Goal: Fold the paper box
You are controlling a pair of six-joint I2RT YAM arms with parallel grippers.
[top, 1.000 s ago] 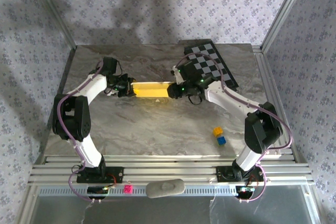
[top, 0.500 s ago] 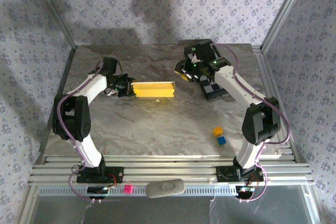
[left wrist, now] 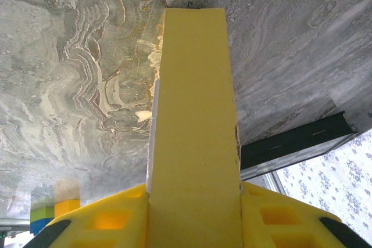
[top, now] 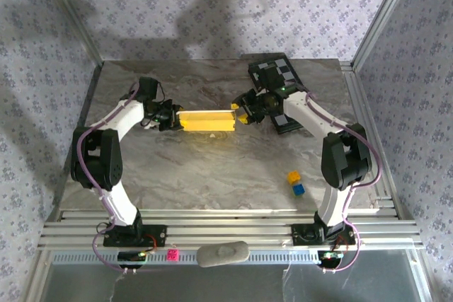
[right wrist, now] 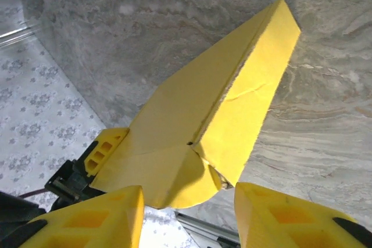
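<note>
Box (top: pixel 205 121) — light, thin card, likely quick to crease; one end clamped in left tool (top: pixel 172 117), opposite flap (right wrist: pixel 174 172) loose inside open right tool (top: pixel 244 113). Best taken by stiffer folded edges.

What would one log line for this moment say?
left gripper: shut on paper box end | right gripper: open, straddling opposite end flap | fold: unfinished

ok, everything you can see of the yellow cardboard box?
The thin yellow cardboard paper box is folded into a long, narrow bar, stretched crosswise over the marbled grey table. The left gripper clamps its left end. At its right end a rounded flap sits loose between the right gripper's open fingers.
</note>
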